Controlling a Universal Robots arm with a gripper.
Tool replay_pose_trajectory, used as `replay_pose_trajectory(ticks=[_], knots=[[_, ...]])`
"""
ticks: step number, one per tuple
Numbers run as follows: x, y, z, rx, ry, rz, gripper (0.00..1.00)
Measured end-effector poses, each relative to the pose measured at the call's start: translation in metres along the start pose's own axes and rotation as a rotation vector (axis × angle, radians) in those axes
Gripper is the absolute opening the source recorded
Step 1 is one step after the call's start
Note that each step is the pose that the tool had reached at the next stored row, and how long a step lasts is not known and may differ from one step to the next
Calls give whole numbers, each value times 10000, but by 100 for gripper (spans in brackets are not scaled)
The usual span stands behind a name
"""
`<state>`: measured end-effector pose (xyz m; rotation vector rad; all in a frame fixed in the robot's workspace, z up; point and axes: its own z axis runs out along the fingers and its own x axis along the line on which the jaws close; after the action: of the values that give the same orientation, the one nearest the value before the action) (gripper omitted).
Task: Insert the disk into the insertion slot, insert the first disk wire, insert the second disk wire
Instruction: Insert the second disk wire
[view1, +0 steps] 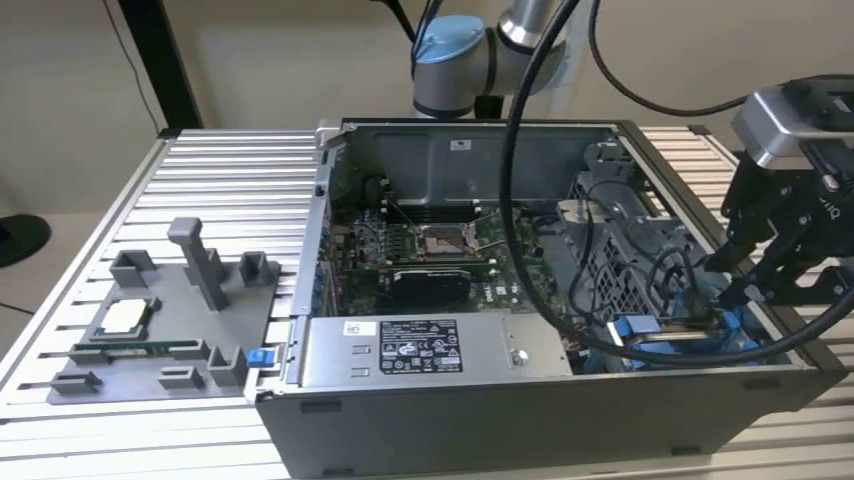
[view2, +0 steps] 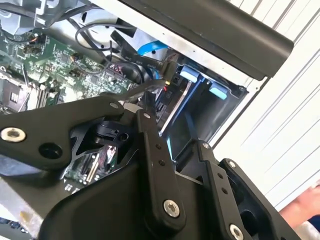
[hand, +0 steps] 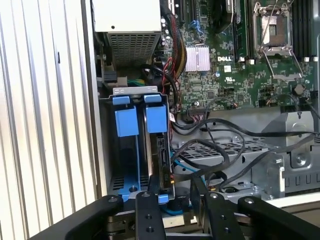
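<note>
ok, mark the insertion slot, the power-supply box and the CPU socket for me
insertion slot (hand: 134, 90): first wrist view, on its grey metal rim.
power-supply box (view1: 418, 346): exterior view, on its printed label.
CPU socket (hand: 274, 29): first wrist view, on the socket's centre.

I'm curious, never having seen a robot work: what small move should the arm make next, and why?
Likely a small descent toward the connector edge of the disk. It already sits in the insertion slot, the gripper hangs beside that edge, and black cables lie loose nearby. Whether it holds one, I cannot tell.
</note>
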<state>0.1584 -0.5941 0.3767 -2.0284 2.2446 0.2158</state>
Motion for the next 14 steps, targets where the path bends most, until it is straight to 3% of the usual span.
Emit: replay_pose_trajectory(ticks=[14], knots=[[-4,-2,-17,-11,3,1,100]])
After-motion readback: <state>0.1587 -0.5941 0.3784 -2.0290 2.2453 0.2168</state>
